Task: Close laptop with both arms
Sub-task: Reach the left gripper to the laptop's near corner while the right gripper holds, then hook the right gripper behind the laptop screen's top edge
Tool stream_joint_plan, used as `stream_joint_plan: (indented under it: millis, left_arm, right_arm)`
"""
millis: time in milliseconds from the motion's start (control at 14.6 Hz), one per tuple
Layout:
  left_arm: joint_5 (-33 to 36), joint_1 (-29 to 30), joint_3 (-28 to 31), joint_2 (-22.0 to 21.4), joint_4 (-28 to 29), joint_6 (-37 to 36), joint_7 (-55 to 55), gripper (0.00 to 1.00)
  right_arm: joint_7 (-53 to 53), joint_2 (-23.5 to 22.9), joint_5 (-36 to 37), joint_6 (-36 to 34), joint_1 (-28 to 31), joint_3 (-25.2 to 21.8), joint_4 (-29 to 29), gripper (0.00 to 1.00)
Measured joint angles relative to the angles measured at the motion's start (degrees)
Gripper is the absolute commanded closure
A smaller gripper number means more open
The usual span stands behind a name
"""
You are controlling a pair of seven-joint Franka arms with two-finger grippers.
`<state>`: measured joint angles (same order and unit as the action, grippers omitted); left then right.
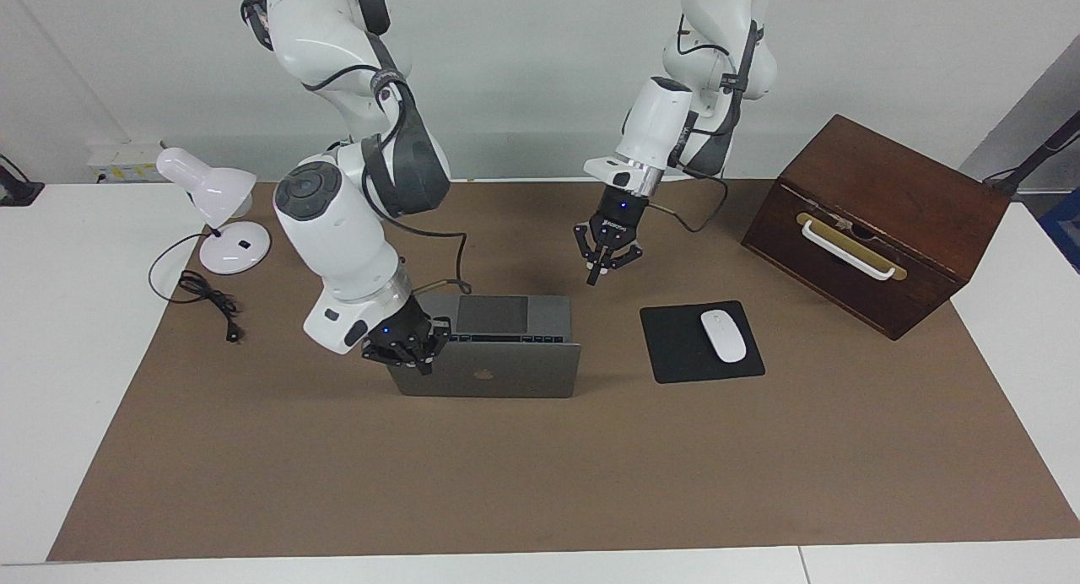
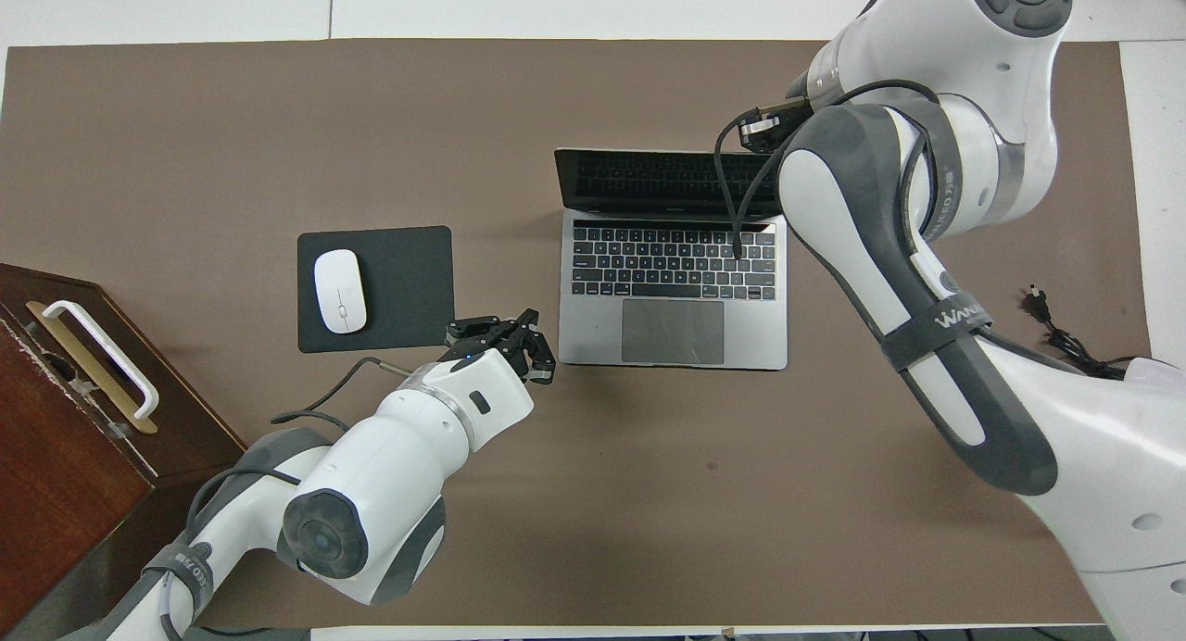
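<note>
Two robot arms, the right arm [image 1: 337, 221] and the left arm [image 1: 666, 120], share a counter [image 1: 51, 314] carrying one laptop [image 1: 498, 373], one mouse [image 1: 723, 336], one mouse pad [image 1: 675, 348], one desk lamp [image 1: 215, 208], one wooden box [image 1: 886, 221], one loose power cord [image 1: 207, 301] and one brown mat [image 1: 540, 466].

The laptop [image 1: 506, 373] is showing smooth matt grey metal. Beside it, the mouse [image 1: 723, 336] is showing glossy white plastic; the box [image 1: 894, 204] is showing dark polished wood.

Both end effectors [image 1: 596, 273] [image 1: 413, 358] closed, seemingly lowered.
</note>
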<state>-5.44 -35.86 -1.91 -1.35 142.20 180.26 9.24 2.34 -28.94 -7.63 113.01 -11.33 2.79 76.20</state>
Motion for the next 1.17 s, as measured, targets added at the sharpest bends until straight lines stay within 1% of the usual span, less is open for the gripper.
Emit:
stream_joint_plan:
  millis: [275,824,962,1168]
  left_arm:
    - [0.0,-1.8,0.0,2.6,0.1,4.3,0.0,1.00]
    - [0.0,-3.6,0.0,13.3,0.1,17.8,0.0,1.00]
    - [0.0,-3.6,0.1,15.0,0.0,19.1,0.0,1.00]
    - [0.0,-3.7,0.1,16.1,-0.5,19.2,0.0,1.00]
  right_arm:
    - [0.0,0.0,0.0,0.0,0.0,0.0,0.1,1.00]
    - [0.0,0.0,0.0,0.1,0.0,0.0,0.1,1.00]
    - [0.0,0.0,0.0,0.1,0.0,0.0,0.1,1.00]
    - [0.0,0.1,0.0,0.1,0.0,0.0,0.1,1.00]
